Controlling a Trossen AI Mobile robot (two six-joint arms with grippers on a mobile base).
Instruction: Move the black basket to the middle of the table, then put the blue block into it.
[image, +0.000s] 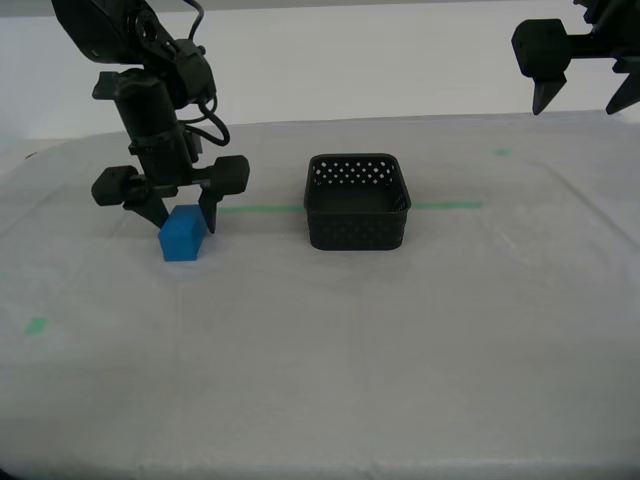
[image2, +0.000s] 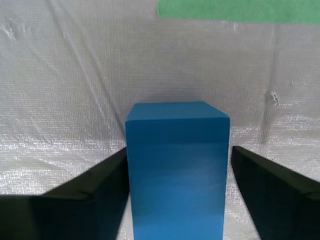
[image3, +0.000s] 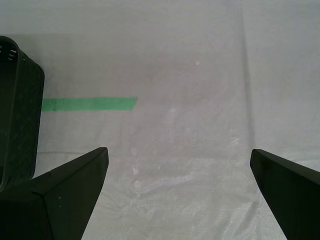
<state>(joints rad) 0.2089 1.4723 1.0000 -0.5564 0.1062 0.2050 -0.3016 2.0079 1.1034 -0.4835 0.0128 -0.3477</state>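
Note:
The blue block stands on the table at the exterior view's left. My second gripper is down over it, open, one finger on each side. In the second wrist view the blue block fills the space between the fingers; one finger touches it and a sliver of cloth shows beside the other. The black basket sits upright near the table's middle, holding nothing. My first gripper hangs open high at the exterior view's upper right, and the black basket shows beside one of its fingers.
A thin green tape line runs across the cloth under the basket. Small green tape bits lie at the exterior view's left and far right. The table's front edge is at the exterior view's bottom.

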